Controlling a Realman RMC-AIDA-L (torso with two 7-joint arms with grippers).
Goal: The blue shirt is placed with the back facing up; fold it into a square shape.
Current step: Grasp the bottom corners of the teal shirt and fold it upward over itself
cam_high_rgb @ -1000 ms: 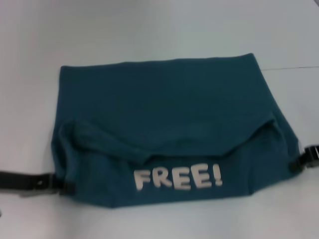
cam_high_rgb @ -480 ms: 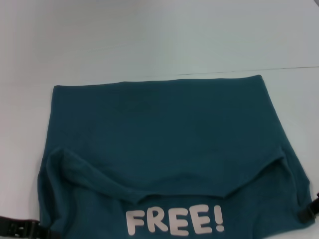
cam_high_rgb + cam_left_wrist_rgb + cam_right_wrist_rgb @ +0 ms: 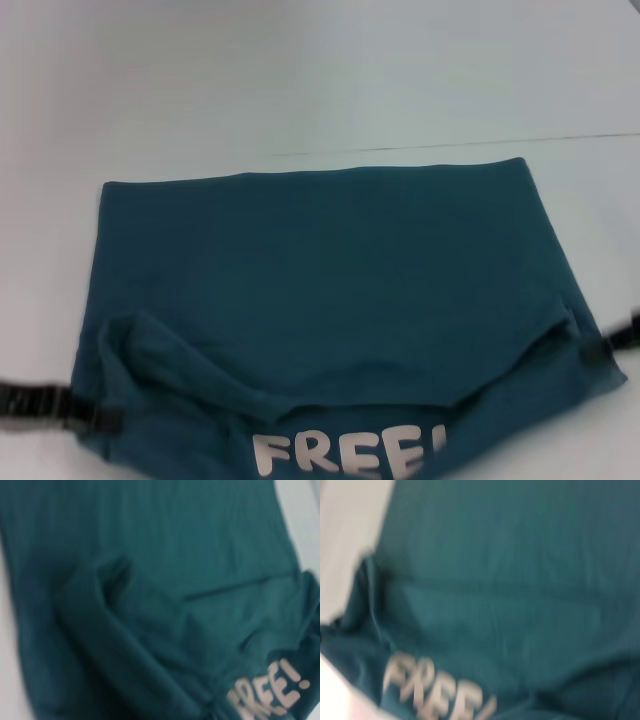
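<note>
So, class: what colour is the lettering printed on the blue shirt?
White, on the dark teal blue shirt; the lettering shows best in the head view.

One blue shirt [image 3: 330, 290], two grippers [image 3: 95, 418] [image 3: 600, 350]

Blue shirt [image 3: 330, 290] near hem, "FREE!" print cut off; both wrist views blurred.

We see only black hardware. Left gripper [image 3: 100, 420], head view 8 o'clock: flat dark strap-like bar, pale specks along it, blocky black tip. Right gripper [image 3: 598, 352], 4 o'clock: short black blocky piece, darker segment outboard.
</note>
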